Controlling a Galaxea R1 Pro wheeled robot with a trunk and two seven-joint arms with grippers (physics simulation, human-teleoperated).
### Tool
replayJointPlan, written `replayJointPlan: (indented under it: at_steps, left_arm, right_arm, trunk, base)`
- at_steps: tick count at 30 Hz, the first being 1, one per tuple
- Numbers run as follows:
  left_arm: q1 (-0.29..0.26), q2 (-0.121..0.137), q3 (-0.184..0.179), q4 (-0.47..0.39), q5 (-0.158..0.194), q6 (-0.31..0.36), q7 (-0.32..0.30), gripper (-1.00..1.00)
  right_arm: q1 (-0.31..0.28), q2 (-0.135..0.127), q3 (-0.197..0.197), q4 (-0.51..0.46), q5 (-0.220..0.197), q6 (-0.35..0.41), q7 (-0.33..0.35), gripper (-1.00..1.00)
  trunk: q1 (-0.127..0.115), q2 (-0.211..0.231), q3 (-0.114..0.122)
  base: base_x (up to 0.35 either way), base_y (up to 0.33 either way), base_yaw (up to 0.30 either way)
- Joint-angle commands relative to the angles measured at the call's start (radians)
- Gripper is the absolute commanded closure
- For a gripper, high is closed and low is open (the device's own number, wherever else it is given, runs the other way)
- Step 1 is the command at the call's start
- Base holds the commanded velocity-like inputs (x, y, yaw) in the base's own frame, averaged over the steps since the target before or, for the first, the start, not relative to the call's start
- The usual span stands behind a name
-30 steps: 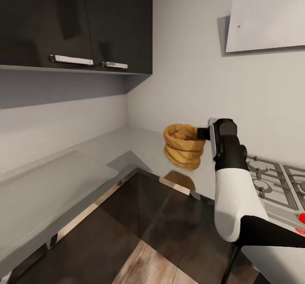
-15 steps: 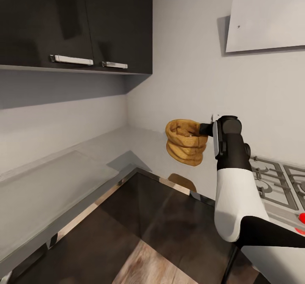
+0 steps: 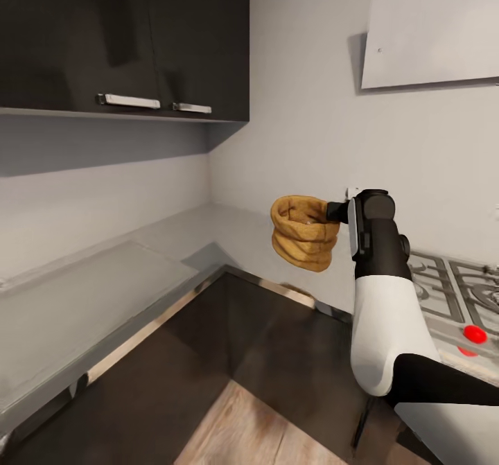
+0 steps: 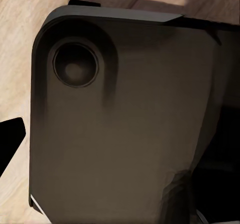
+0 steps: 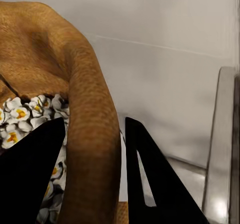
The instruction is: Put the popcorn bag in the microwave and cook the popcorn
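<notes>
A grey L-shaped countertop [image 3: 90, 292] runs under two dark wall cabinets [image 3: 125, 35], each with one handle. One popcorn bag [image 3: 303, 233] hangs in the air above the corner, its rim pinched between the right gripper [image 5: 92, 176] fingers; white popcorn shows inside. The gas hob [image 3: 454, 292] is cut off at the frame edge. The left gripper's state cannot be told.

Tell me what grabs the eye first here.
The popcorn bag, held in the air above the countertop corner, its rim pinched by the right gripper. In the right wrist view popped kernels show inside the bag. A gas hob sits at the right.
</notes>
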Motion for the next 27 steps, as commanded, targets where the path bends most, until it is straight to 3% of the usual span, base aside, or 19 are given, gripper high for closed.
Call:
replayJointPlan:
  at_steps: [1, 27]
  left_arm:
    - [0.0, 0.0, -0.002, 0.0, 0.008, -0.003, 0.0, -1.0]
    - [0.0, -0.001, -0.002, 0.0, 0.007, -0.004, 0.0, -1.0]
  right_arm:
    - [-0.001, 0.001, -0.002, -0.001, 0.002, 0.003, 0.001, 1.0]
    - [-0.001, 0.001, -0.004, 0.01, -0.009, 0.003, 0.009, 1.0]
  trunk:
    - [-0.001, -0.001, -0.001]
    - [-0.001, -0.001, -0.001]
  base:
    - [-0.344, 0.0, 0.0]
    - [-0.346, 0.0, 0.0]
